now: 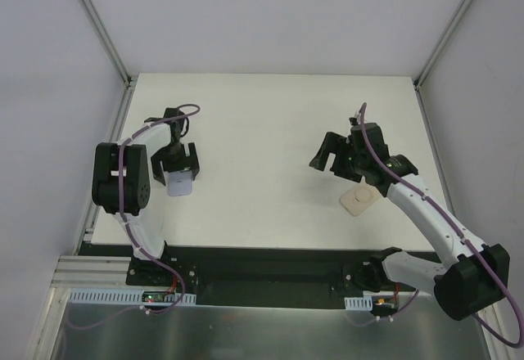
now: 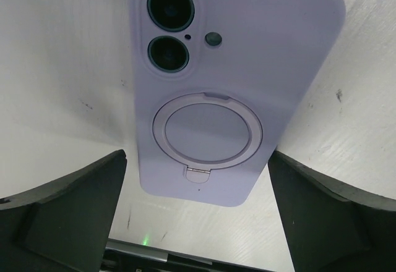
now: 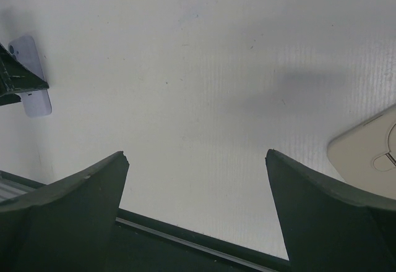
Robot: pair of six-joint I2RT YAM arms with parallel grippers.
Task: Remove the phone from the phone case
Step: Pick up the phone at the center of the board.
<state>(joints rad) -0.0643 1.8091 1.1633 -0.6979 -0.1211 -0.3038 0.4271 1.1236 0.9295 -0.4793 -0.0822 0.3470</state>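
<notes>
Item 1: left gripper [image 1: 178, 170]. I noted its jaws wide apart and holding nothing. Its dark fingers [image 2: 74, 210] stood on either side of the near end of the lavender phone case [image 2: 235, 68], with a gap on each side.

Item 2: lavender phone case. It lay flat on the white table [image 1: 262, 123], back upward, on the left side. Two dark camera lenses showed in its cut-outs, and a round ring stand was folded flat below them. I could not tell for certain whether the phone sat inside.

Item 3: right gripper [image 3: 195, 157]. I noted its jaws also spread wide and empty, raised over bare table on the right side.

Item 4: beige case [image 1: 359, 200]. It lay flat on the table near the right gripper, on its outer side and apart from it, and well apart from the lavender case.
</notes>
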